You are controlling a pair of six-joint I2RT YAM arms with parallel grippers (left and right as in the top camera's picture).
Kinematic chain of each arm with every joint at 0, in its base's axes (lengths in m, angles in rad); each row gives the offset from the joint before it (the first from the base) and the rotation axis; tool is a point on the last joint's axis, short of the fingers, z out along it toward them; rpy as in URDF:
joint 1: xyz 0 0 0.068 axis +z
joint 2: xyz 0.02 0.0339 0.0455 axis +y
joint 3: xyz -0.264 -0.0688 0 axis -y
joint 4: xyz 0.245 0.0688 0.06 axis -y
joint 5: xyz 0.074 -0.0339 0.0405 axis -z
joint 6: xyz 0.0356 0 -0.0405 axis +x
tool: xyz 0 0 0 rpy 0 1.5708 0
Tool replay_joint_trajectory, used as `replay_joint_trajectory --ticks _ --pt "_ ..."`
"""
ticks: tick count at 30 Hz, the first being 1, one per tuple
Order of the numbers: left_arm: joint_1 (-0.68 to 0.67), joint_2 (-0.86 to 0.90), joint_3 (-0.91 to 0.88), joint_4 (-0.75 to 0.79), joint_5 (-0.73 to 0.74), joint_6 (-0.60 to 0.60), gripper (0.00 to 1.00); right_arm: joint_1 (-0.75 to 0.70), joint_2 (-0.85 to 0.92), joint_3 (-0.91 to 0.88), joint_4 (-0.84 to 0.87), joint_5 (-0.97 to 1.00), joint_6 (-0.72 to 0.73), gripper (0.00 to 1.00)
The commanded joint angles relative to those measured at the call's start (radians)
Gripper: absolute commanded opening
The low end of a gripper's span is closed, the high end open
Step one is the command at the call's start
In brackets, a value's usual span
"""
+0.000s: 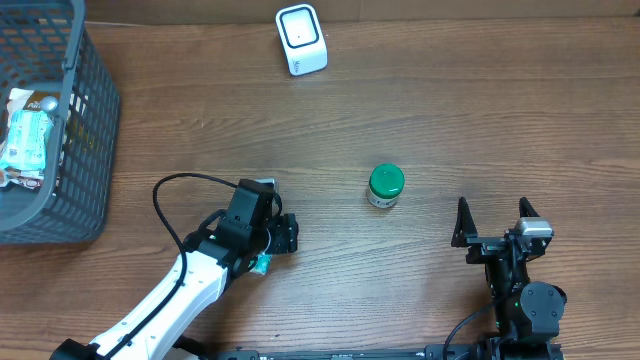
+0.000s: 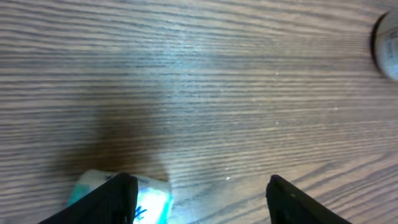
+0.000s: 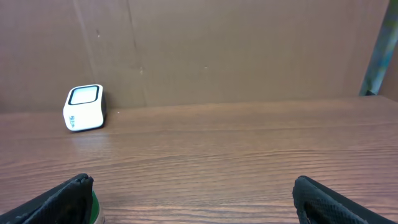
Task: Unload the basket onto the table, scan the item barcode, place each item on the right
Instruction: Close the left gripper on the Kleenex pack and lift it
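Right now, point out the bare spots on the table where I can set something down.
Bare: the wood between scanner and jar, and the far right corner beyond the right fingers. Crowded: the left side, with the basket, and the packet beside the left fingers.

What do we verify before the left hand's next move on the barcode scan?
1. Jaws of the left hand apart: ok.
2. The small teal-and-white packet centred in that gap: not ok, it lies off to one side, partly hidden.
3. The packet's barcode side: cannot tell.
4. The white box-shaped scanner standing with nothing in front: ok.
5. The green-lidded round jar upright, apart from both hands: ok.
6. The right hand open and empty: ok.
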Motion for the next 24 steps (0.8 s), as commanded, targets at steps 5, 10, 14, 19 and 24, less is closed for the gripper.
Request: replay_joint_trajectory --ticks 5,10,14,19,24 --pt "0.006 0.005 0.301 -0.286 -0.044 0.093 0.66 -0.003 -0.008 -0.011 0.006 0.010 0.004 1.00" --pt "0.005 0.005 0.417 -0.528 -0.041 0.093 0.58 -0.003 -0.008 -0.011 0.006 0.010 0.004 1.00" --pt "0.005 0.005 0.417 -0.578 -0.034 0.109 0.34 -0.003 -0.008 -0.011 0.006 0.010 0.004 1.00" --pt "0.005 0.012 0.402 -0.589 -0.044 0.138 0.52 -0.003 -0.008 -0.011 0.006 0.010 0.004 1.00" --pt "-0.010 0.061 0.371 -0.600 -0.047 0.139 0.50 -0.003 -0.008 -0.011 0.006 0.010 0.004 1.00"
